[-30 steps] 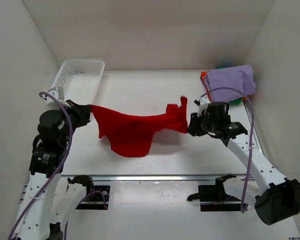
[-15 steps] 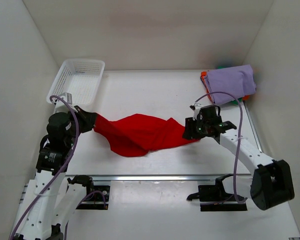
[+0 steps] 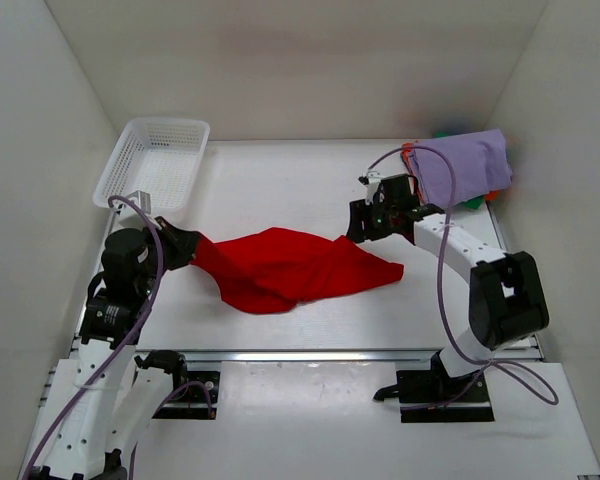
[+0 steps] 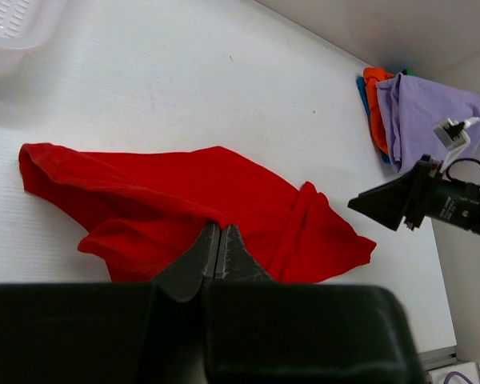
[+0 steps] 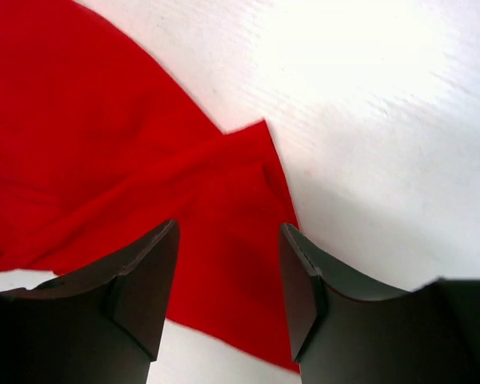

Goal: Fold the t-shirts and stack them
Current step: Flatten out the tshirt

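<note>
On the table [image 3: 280, 180], the red t-shirt [image 3: 290, 265] lies softly creased.

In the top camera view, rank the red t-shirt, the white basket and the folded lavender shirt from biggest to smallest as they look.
1. red t-shirt, clearly largest.
2. white basket.
3. lavender shirt, only slightly smaller than the basket; both sit far back.

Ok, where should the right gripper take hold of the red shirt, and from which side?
Take the shirt by the small pointed corner on its back edge, right of the middle, from above and the right. It lies flat and free on the table, away from the end the shut left gripper pinches, and the open right gripper is close by.
</note>
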Robot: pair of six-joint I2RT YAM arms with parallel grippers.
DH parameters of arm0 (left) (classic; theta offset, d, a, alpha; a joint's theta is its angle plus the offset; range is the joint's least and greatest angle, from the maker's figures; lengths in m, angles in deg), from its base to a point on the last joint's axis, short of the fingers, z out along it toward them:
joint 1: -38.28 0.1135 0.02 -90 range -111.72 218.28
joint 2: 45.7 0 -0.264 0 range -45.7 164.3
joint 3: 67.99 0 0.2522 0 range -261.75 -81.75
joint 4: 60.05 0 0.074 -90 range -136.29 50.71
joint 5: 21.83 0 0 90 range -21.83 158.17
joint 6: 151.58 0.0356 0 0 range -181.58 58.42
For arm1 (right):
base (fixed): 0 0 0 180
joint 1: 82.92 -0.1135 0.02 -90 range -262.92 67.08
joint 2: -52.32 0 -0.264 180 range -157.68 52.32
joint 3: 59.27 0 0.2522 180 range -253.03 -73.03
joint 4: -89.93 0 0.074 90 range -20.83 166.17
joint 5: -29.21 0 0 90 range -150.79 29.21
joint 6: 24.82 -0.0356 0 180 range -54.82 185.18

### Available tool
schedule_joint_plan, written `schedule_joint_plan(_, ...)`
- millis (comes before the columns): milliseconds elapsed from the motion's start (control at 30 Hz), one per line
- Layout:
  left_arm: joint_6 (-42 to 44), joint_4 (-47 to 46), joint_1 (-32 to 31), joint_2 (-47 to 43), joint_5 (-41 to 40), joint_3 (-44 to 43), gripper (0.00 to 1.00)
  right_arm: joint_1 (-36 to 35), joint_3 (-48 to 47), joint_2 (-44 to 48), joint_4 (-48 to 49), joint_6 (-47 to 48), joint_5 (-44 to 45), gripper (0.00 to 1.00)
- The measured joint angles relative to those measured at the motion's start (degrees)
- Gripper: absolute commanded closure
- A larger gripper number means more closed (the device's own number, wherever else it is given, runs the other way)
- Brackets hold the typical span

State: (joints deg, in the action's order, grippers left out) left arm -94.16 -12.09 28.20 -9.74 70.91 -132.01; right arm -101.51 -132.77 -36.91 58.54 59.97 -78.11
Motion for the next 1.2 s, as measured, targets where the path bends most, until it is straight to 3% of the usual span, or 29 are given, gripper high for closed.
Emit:
schedule_joint_plan(367, -0.24, -1.84, 0.39, 0.74, 1.14, 0.92, 1.0, -1.27, -5.55, -15.28, 0.59, 3.37, -0.7, 0.49)
schedule_joint_plan(867, -0.44, -3.56, 1.03, 1.46, 2.19, 3.26, 1.0, -0.61, -9.2, -20.0, 3.08, 2.8, -4.96, 0.51)
schedule_joint_plan(967, -0.44, -3.96, 1.03, 1.51, 2.25, 3.56, 1.0, -0.48, -11.23, -21.73, 3.15, 2.58, -5.77, 0.63)
schedule_joint_plan(1033, -0.44, -4.24, 1.14, 1.57, 2.38, 3.78, 1.0, -0.48, -11.69, -22.27, 3.34, 2.75, -5.99, 0.88)
schedule_joint_plan(1067, -0.44, -4.26, 1.2, 1.66, 2.4, 3.8, 1.0, -0.48, -11.69, -22.34, 3.28, 2.62, -6.12, 0.96)
schedule_joint_plan(1100, -0.44, -4.28, 1.29, 1.73, 2.4, 3.8, 1.0, -0.48, -11.69, -22.34, 3.23, 2.38, -6.14, 1.0)
schedule_joint_plan(1200, -0.42, -4.28, 1.4, 1.86, 2.43, 3.82, 1.0, -0.48, -11.69, -22.34, 3.23, 1.84, -6.14, 1.0)
